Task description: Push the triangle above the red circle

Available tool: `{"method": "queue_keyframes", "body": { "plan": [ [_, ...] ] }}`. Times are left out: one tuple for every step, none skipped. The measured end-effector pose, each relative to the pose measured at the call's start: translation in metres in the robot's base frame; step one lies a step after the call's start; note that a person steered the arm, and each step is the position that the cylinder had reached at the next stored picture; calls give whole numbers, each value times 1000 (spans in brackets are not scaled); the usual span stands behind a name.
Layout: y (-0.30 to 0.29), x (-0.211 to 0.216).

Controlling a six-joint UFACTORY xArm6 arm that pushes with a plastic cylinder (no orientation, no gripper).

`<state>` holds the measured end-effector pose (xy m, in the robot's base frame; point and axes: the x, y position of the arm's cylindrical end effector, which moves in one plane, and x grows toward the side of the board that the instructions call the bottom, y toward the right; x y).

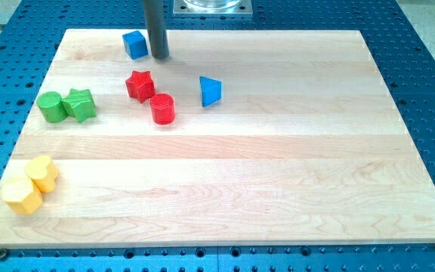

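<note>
A blue triangle lies on the wooden board, to the right of the red circle and slightly higher in the view. A red star touches the red circle at its upper left. My tip stands near the view's top, just right of a blue cube, above the red star and up-left of the triangle, touching neither.
A green circle and a green star sit together at the left. A yellow heart and a yellow hexagon sit at the lower left. The board lies on a blue perforated table.
</note>
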<state>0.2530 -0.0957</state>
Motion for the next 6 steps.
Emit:
{"method": "queue_keyframes", "body": {
  "plan": [
    [-76, -5],
    [-98, 12],
    [-16, 20],
    [92, 32],
    [145, 92],
    [131, 117]
  ]
}}
